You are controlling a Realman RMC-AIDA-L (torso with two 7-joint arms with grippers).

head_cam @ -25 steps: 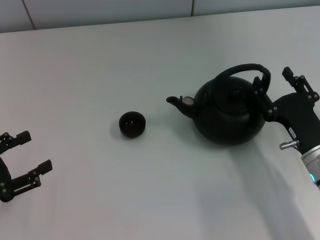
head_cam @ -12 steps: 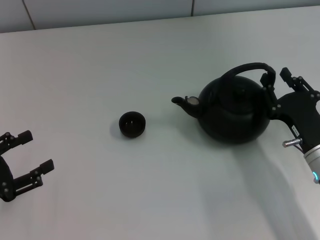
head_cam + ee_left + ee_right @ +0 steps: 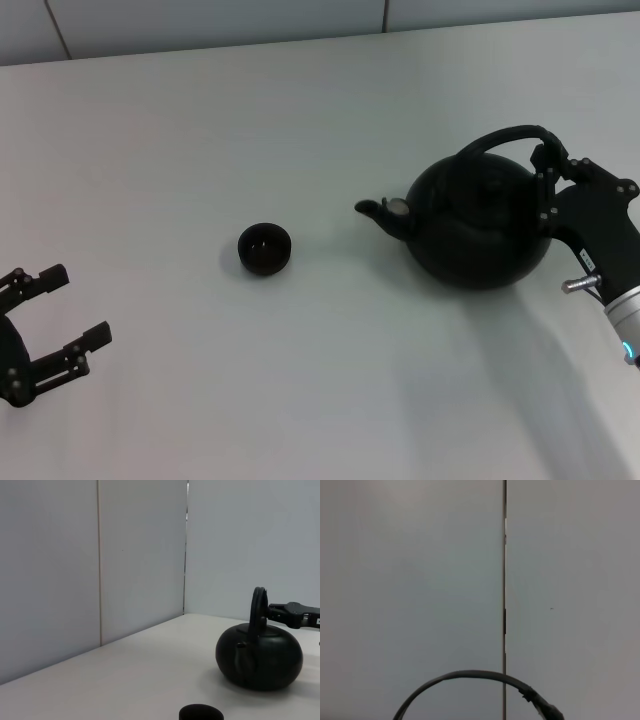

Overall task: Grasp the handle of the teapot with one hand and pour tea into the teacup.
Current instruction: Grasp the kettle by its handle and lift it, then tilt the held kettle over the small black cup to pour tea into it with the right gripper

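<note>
Sitting on the right half of the smooth white tabletop (image 3: 330, 380), the large, squat, round matte-black teapot (image 3: 478, 235) points its short spout (image 3: 385, 212) left toward the tiny round black handleless teacup (image 3: 264, 248), which stands well apart from it near the middle of the table. Over the pot's top rises the thick black arched hoop handle (image 3: 503, 138), and the right gripper (image 3: 547, 178), a black angular metal claw on a dark arm reaching in from the right edge, has its fingers closed around the right end of that hoop. From the left wrist view the handle (image 3: 258, 611) stands edge-on and upright above the rounded body (image 3: 260, 656), with the right gripper's finger (image 3: 287, 614) meeting it from the far side, and the cup's rim (image 3: 201, 712) shows low in front. At the near left edge the left gripper (image 3: 68, 312) hangs over the table, its two black fingers spread apart and gripping nothing. Pale grey wall panels (image 3: 90, 570) with a vertical seam back the scene.
</note>
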